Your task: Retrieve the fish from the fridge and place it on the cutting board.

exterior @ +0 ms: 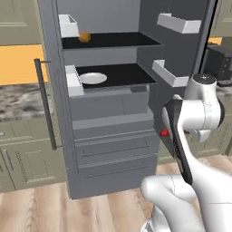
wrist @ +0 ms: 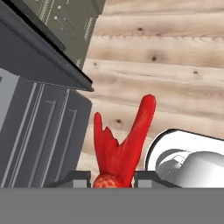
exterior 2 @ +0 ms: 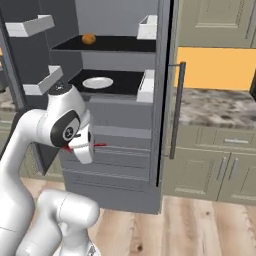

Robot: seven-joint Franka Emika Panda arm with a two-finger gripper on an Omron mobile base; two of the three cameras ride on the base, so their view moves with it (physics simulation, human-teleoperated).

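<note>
The two dark fingertips (wrist: 78, 177) stand close together at the bottom of the hand view, clamped on the fish (wrist: 120, 148), whose body rises between them. The gripper (wrist: 112, 179) thus holds it out in front of the fridge (exterior: 113, 131), over the wooden floor (wrist: 175, 57). The fish is bright red, glossy, with a forked tail: one long lobe curves up and away, a shorter jagged one stands beside it, and a rounder, dimpled orange-red part sits right at the fingertips. Its lower end is cut off by the bottom of that view, so its full length cannot be made out. In the left base view only a small red bit of the fish (exterior: 164, 133) peeks out beside the dark forearm, which hides the gripper itself; in the right base view a thin red streak (exterior 2: 97, 145) shows beside the white hand, too small to read any shape. Behind, the fridge stands open, its drawers (exterior: 115, 152) shut below two black shelves; a white plate (exterior: 93, 78) lies on the lower shelf and an orange ball (exterior: 84, 36) on the upper one, beside a white bin (exterior: 68, 25). The long bar handle (exterior: 45, 104) hangs at the door's edge.
</note>
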